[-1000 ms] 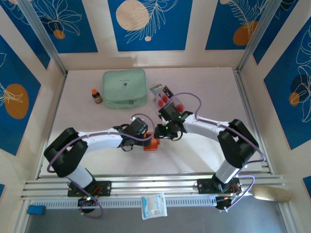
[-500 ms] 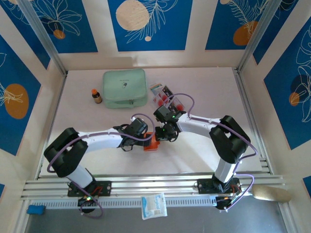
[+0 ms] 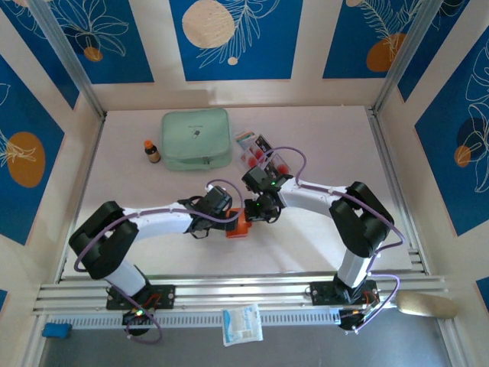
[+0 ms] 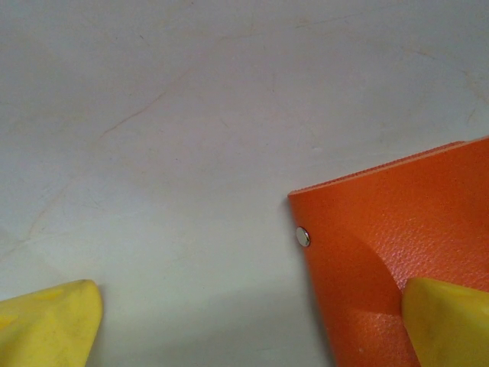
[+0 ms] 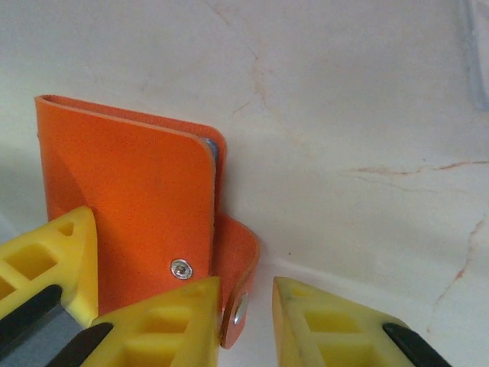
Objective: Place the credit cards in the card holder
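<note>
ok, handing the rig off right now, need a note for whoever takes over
Left gripper: open, one finger over a corner of the orange card holder. Cannot tell whether it is pressing.
Right gripper: open, fingers on either side of the holder's snap tab, not closed on it.
Credit cards: already in the holder, an edge showing at its opening; count unclear.
Done: tab unsnapped; holder folded shut.
Left to do: fold the tab over, then snap it.
</note>
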{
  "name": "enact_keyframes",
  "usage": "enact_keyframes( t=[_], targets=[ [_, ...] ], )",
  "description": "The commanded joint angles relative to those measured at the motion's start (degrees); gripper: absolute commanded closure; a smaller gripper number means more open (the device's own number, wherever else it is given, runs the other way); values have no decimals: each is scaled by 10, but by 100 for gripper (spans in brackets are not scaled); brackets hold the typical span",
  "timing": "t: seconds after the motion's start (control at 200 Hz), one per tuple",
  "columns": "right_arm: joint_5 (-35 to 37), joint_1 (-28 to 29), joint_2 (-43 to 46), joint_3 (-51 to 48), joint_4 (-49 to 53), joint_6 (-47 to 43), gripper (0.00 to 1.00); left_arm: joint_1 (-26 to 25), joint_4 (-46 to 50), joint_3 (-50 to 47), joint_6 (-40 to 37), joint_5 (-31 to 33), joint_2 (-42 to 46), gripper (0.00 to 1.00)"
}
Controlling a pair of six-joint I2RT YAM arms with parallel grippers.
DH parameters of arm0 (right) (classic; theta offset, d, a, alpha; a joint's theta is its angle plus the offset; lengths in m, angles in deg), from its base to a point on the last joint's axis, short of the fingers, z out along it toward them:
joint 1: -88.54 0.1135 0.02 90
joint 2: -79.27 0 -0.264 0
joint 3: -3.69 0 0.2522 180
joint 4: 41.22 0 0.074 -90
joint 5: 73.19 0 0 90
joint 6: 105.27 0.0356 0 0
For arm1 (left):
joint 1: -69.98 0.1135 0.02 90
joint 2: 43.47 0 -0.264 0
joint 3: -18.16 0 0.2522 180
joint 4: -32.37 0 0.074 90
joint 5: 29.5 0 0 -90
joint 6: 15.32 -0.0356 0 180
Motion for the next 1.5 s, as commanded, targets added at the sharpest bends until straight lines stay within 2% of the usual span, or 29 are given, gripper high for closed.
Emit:
enact_keyframes(
  t=[0.0, 0.24, 0.5, 1.07, 1.155, 1.245, 1.49],
  targets=[
    [1, -5, 8, 15, 15, -3, 75, -3, 35, -16, -8, 23, -16, 0],
    [-1, -6, 11, 17, 14, -3, 75, -3, 34, -15, -8, 22, -18, 0],
    [-4, -6, 12, 16, 13, -2, 80, -3, 32, -16, -8, 21, -18, 0],
    [-8, -8, 25, 12, 14, 1, 81, -3, 29, -18, -6, 20, -20, 0],
    [-8, -9, 29, 13, 15, 2, 84, -3, 27, -18, -6, 19, -20, 0],
    [-9, -9, 32, 13, 15, 3, 100, -3, 27, -18, -5, 18, -22, 0],
    [-46, -9, 37, 7, -6, 6, 100, -3, 27, -18, -6, 19, -22, 0]
  ],
)
